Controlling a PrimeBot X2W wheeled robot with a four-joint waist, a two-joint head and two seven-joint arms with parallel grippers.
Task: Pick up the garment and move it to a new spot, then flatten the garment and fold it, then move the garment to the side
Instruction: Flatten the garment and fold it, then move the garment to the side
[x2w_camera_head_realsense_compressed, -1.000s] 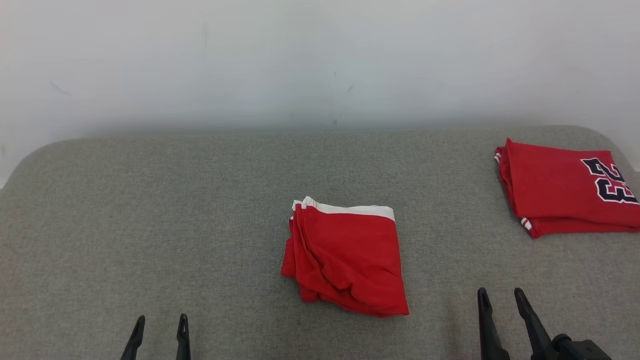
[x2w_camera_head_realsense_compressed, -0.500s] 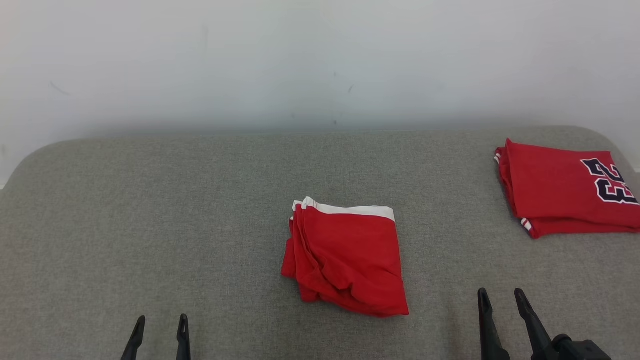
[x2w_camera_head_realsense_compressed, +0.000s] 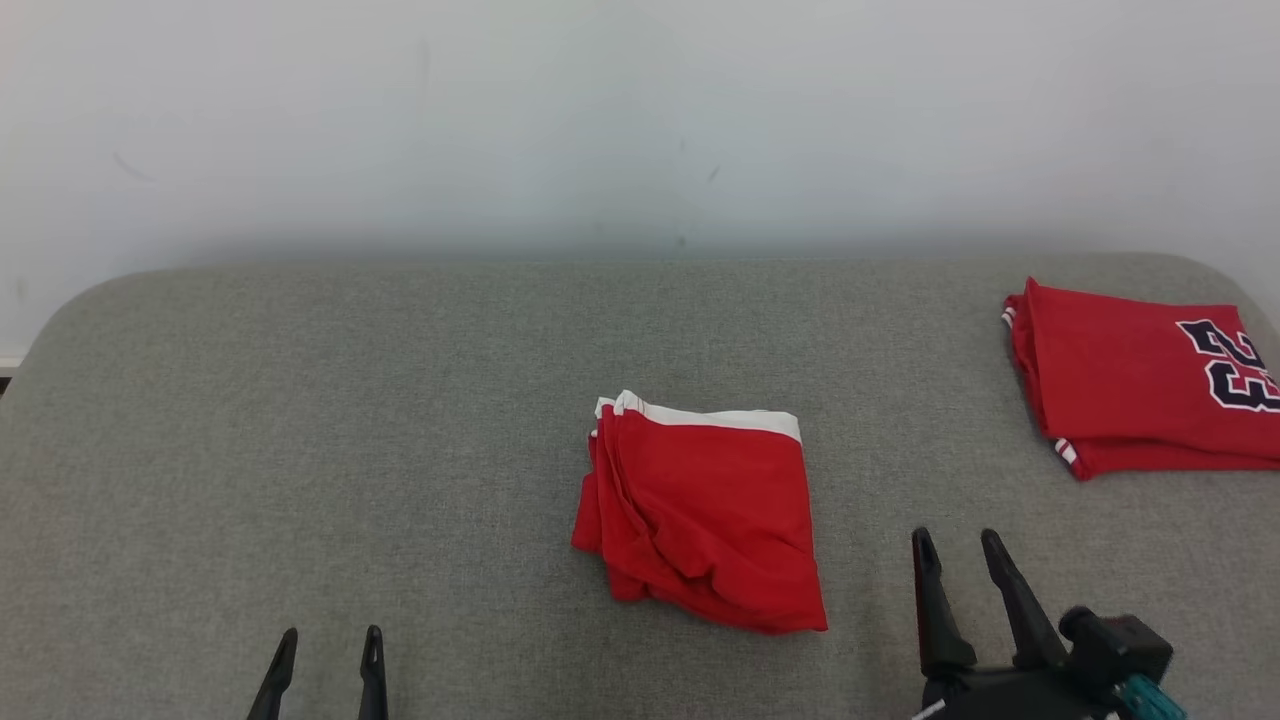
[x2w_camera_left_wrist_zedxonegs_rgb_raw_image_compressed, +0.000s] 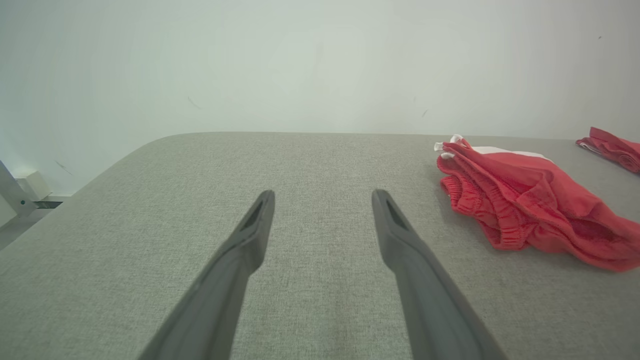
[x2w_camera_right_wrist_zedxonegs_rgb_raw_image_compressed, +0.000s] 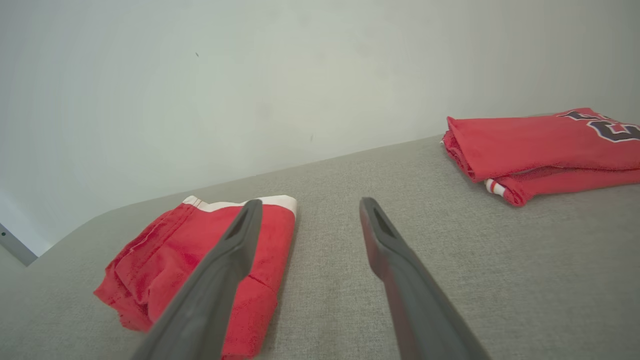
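Head view: your L gripper & R gripper are spread, empty; red garment lies between, prob. touching neither.

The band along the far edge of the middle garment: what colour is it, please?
White band on a red garment; clearest in the head view.

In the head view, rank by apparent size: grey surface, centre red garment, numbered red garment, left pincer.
1. grey surface
2 and 3. centre red garment and numbered red garment look alike; the numbered one lies farther and runs off the frame, so unranked
4. left pincer, smallest
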